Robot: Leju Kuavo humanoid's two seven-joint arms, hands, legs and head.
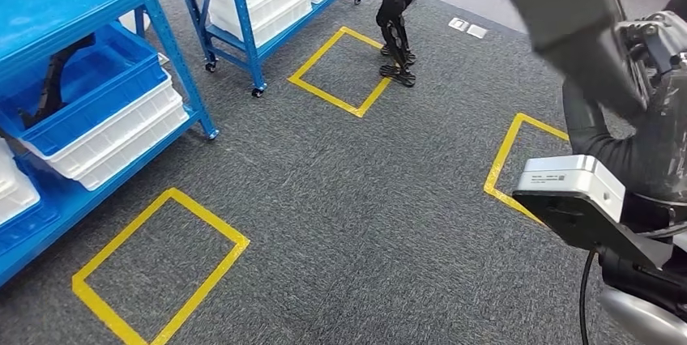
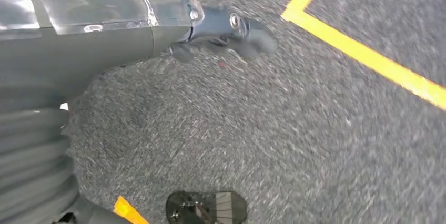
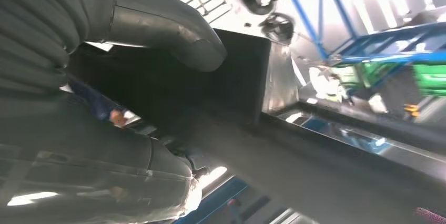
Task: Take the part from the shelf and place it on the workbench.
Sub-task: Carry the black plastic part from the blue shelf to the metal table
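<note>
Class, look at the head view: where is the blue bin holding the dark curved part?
The blue bin sits far left on the near blue shelf, atop stacked white bins, beside a yellow floor square.

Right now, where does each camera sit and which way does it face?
Head view: high on the body, facing forward and down at the carpet, tape and blue shelves; the right arm shows.
Left wrist view: behind the left hand, facing down at carpet and tape.
Right wrist view: behind the right hand, whose fingers grip the black part, facing blue shelves.
Shared: head and left wrist views both show carpet and tape; head and right wrist views both show shelves.
</note>
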